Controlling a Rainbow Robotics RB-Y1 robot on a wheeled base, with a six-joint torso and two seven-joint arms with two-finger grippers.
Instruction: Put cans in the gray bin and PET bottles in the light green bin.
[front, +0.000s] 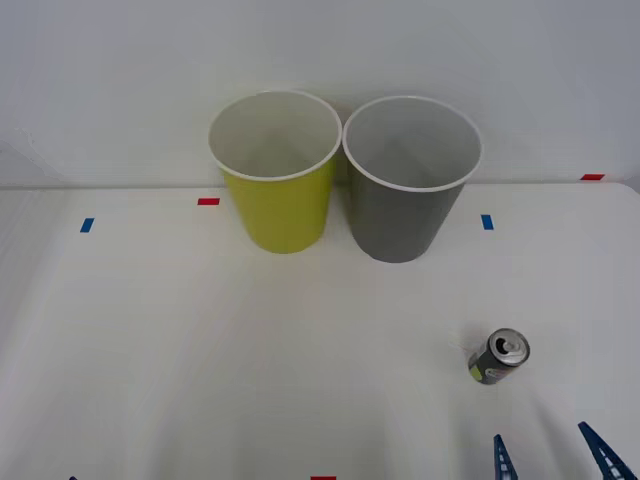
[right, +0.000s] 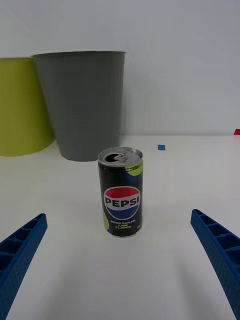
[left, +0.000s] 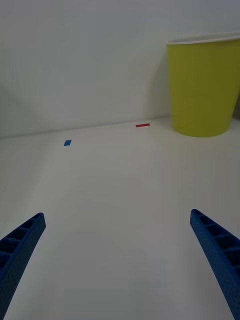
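Observation:
A small black can (front: 498, 357) (right: 121, 198) with a silver top stands upright on the white table at the front right. My right gripper (front: 548, 452) (right: 120, 265) is open just short of it, fingers wide apart, the can centred ahead of the gap. At the back of the table the gray bin (front: 410, 180) (right: 82, 102) stands on the right and the light green bin (front: 277, 170) (right: 20, 105) (left: 204, 85) beside it on the left, rims almost touching. My left gripper (left: 117, 260) is open over bare table at the front left. No PET bottle is in sight.
Small blue tape marks (front: 87, 225) (front: 487, 221) and red tape marks (front: 208, 201) (front: 592, 177) lie on the table (front: 200, 350). A white wall rises right behind the bins. Open table surface spreads between the bins and the front edge.

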